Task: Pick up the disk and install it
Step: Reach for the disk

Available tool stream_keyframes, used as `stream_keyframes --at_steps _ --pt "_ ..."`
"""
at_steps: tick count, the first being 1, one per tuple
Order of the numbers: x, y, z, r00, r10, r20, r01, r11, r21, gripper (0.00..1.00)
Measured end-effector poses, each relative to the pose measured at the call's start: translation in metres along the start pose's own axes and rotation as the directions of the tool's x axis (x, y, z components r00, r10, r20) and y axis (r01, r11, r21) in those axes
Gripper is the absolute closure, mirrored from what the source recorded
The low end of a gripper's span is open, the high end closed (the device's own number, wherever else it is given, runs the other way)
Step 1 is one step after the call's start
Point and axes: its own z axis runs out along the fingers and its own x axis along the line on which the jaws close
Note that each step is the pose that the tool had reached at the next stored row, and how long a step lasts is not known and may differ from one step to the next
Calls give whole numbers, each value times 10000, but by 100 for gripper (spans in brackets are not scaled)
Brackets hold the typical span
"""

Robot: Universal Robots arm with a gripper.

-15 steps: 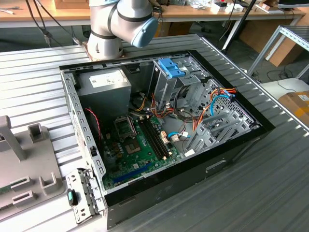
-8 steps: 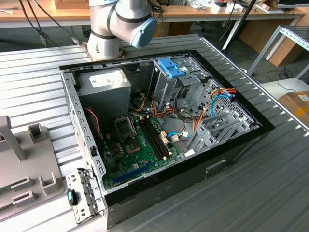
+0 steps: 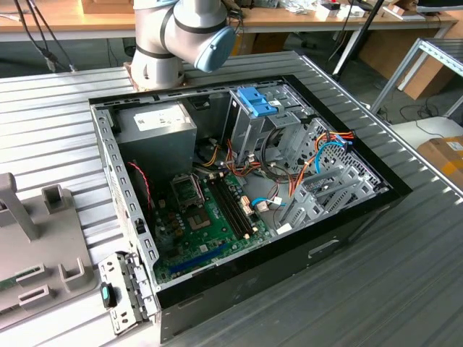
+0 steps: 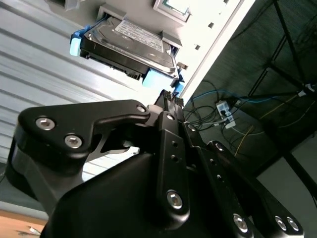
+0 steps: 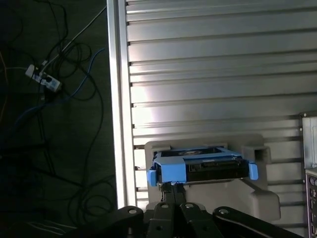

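You have the pincer drawn closed with nothing visible between its black fingers. In view its tips come close to the blue plastic frame of the flat grey metal disk; you cannot tell how far from it they really are, or whether they touch it.

The disk rests in a light grey moulded holder, whose raised walls flank its two ends. In the exterior view, an open black computer case lies beside the grey robot arm.

All of this stands on your ribbed silver metal table. The holder sits near the table's edge, and past that edge a dark floor carries loose cables and a white power strip.

In the second wrist view the disk lies flat with its white label up and one dark edge facing the pincer. Which way its long axis runs is unclear.
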Motion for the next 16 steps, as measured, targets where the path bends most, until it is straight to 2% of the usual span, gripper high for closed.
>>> stream_keyframes --at_steps 3,5,11,14,15,16 --pt "-7 15 3 9998 -206 -7 206 9998 14 89" --pt "-36 19 2 9998 -206 -9 206 9998 18 89" --pt "-46 18 27 9998 -209 -9 209 9998 36 89" --pt "-46 19 53 9998 -205 2 205 9996 190 89" --pt "-47 19 58 9998 -201 8 201 9994 273 89" --pt "-47 19 58 9998 -201 8 201 9994 279 89"
